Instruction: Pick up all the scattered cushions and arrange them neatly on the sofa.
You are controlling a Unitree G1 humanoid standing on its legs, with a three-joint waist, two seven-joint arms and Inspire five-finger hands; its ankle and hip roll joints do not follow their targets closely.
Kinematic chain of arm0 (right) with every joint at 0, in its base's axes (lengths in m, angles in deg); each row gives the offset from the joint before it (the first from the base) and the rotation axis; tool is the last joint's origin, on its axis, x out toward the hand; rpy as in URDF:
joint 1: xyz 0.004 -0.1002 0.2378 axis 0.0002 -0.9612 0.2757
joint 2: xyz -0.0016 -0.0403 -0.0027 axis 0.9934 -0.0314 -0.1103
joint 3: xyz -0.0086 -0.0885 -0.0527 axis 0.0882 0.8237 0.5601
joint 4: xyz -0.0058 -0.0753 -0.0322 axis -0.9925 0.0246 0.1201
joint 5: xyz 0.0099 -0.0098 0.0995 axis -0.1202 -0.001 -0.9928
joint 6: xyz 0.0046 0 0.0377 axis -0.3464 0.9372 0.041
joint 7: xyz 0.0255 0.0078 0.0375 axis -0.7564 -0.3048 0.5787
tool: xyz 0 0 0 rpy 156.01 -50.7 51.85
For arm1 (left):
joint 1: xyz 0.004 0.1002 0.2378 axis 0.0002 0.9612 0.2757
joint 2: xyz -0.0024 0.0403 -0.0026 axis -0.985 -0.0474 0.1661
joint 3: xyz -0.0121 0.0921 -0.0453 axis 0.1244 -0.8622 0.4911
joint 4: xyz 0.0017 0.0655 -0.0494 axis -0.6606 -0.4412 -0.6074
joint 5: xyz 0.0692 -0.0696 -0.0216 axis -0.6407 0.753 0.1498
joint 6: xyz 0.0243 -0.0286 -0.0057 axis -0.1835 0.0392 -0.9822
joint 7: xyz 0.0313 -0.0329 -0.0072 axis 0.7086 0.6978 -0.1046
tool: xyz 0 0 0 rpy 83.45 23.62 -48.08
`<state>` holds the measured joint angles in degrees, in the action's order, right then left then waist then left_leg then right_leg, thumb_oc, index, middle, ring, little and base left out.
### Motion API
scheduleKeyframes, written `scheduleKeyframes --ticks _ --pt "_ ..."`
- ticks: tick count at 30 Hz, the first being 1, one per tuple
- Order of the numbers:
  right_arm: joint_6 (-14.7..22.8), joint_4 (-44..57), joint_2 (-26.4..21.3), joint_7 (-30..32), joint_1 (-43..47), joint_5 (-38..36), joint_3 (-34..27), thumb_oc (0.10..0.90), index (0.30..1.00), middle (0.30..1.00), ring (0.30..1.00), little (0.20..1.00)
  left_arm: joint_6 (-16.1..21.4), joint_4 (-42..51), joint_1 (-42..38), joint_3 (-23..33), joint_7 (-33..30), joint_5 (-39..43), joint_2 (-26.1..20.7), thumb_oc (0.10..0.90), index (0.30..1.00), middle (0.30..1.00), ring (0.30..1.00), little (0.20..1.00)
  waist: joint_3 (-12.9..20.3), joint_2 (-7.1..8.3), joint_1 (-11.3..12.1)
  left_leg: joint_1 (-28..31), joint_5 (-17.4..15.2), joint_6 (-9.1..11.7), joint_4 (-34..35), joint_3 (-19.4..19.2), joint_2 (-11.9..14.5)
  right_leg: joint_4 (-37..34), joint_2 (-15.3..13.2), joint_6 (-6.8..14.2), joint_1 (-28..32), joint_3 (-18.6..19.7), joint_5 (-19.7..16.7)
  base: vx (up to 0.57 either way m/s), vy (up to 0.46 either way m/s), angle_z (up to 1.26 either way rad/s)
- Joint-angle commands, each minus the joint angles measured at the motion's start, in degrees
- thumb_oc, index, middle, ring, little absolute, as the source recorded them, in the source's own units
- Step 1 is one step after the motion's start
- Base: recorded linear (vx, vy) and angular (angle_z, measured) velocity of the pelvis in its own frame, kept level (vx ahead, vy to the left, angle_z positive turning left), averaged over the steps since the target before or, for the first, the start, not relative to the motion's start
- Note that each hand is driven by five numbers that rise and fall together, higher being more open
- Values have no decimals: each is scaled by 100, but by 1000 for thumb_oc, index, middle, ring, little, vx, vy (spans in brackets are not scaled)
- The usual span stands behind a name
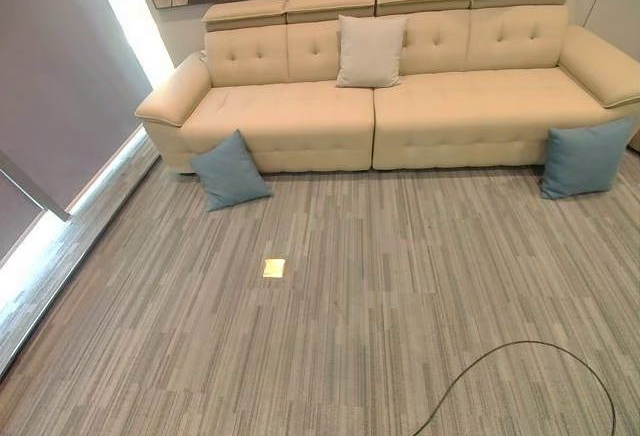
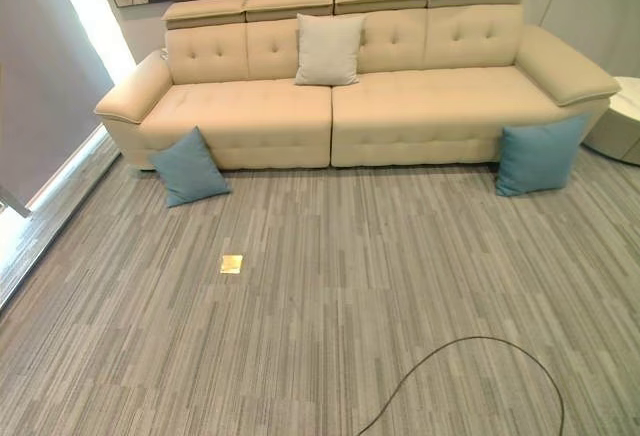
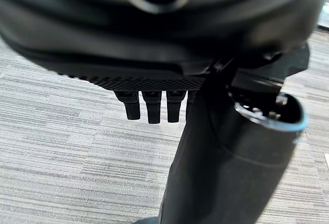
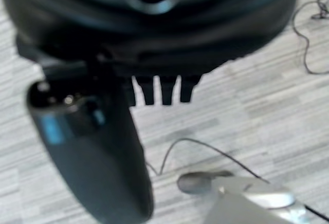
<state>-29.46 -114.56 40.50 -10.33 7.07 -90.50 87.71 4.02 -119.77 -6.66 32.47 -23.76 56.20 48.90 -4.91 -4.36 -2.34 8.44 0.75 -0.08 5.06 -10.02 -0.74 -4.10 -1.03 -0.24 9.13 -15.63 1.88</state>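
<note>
Fingers (image 3: 153, 108) of my left hand (image 3: 154, 54) hang straight and relaxed above the striped carpet (image 1: 380, 286), grasping nothing; my right hand (image 4: 154, 39) looks the same. Ahead, one blue cushion (image 1: 229, 170) leans against the cream sofa (image 1: 450, 106) at its left end, another blue cushion (image 1: 585, 157) at its right. A white cushion (image 1: 370, 51) stands upright against the backrest.
</note>
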Motion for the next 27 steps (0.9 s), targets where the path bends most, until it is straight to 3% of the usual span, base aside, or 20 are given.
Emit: scheduleKeyframes --ticks 1,11,17,18,19,20,21,22,24,25,27 --pt "52 -107 25 15 152 243 135 800 900 900 900 900 -45 -359 -280 -214 6 -142 -53 800 900 900 900 900 -21 62 -14 -3 -190 663 -6 -162 689 -90 -629 991 -103 63 95 16 -21 -7" --pt "36 -10 171 -79 156 190 239 800 900 900 900 900 -34 -127 -406 -662 168 -276 186 800 900 900 900 900 -89 -7 -75 -40 -162 668 -6 -138 710 -90 -604 977 -162 69 97 9 -20 -2" --pt "-29 21 164 -159 235 684 600 800 900 900 900 900 23 61 -539 -853 197 -321 159 800 900 900 900 900 -259 35 4 -299 -168 689 -263 16 773 -90 -562 888 -262 23 81 14 -82 3" --pt "-31 6 96 -187 288 793 689 800 900 900 900 900 62 141 -594 -841 214 -231 93 800 900 900 900 900 -495 93 82 -891 -403 739 -1317 115 824 16 -594 759 -350 -15 209 -85 -74 14" --pt "-30 3 96 -188 292 793 688 800 900 900 900 900 62 141 -597 -840 215 -230 92 800 900 900 900 900 -481 85 70 -948 -433 740 -1382 135 835 24 -587 756 -372 -28 213 -97 -118 21" --pt "-28 -33 95 -191 304 805 712 800 900 900 900 900 77 165 -618 -872 195 -245 93 800 900 900 900 900 -588 114 145 -1265 -268 799 -1953 172 836 32 -606 674 -335 -53 248 10 -129 11" --pt "-67 -104 59 -130 326 967 791 800 900 900 900 900 87 254 -678 -950 134 -270 74 800 900 900 900 900 -831 146 248 -2016 153 957 -3352 164 939 -45 -617 519 -193 -273 315 9 -128 18" --pt "-67 -105 60 -131 330 968 791 800 900 900 900 900 86 254 -682 -948 134 -270 74 800 900 900 900 900 -809 150 233 -2050 173 952 -3344 177 928 -46 -622 519 -219 -288 307 92 -100 25" --pt "-117 -207 52 -135 220 940 753 800 900 900 900 900 116 282 -664 -942 121 -302 56 800 900 900 900 900 -856 152 295 -2395 261 884 -3324 -374 1124 -90 -589 510 -64 -445 458 278 43 65" --pt "-103 -334 34 -132 72 382 290 800 900 900 900 900 101 204 -438 -743 182 -213 42 800 900 900 900 900 -737 140 338 -2489 117 694 -2486 -1071 1185 -90 -558 617 80 -559 647 536 162 65" --pt "-40 -267 10 -143 5 77 109 800 900 900 900 900 44 -19 -225 -599 197 -241 20 800 900 900 900 900 -601 144 364 -2436 342 801 -1439 -1455 1197 -90 -549 766 320 -637 894 542 239 30"
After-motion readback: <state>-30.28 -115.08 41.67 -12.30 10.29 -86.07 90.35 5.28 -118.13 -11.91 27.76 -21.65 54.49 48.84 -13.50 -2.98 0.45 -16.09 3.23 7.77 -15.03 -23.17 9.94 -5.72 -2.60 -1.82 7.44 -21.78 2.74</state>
